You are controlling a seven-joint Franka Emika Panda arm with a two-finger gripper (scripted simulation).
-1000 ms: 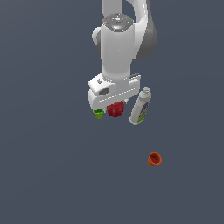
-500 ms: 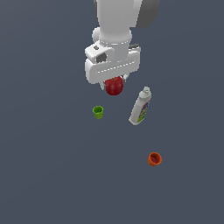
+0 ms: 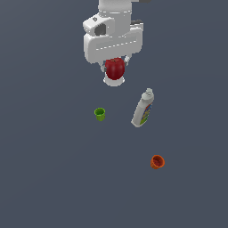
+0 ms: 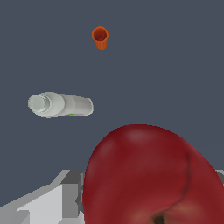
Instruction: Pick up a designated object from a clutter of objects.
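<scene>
Above grey floor [image 3: 44,178], end effector [image 3: 115,75] clamps apple [image 3: 115,68]; bottle [image 3: 143,109], cups well apart below.

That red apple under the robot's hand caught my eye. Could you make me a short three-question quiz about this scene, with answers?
1. True or false: the apple rests on the floor.
2. Which thing stands nearest the white bottle in the exterior view: A) green cup, B) orange cup?
3. Fill in: the hand is shut on the ____.

Key:
1. False. The apple is held up in the hand, clear of the floor.
2. A.
3. Apple.
</scene>
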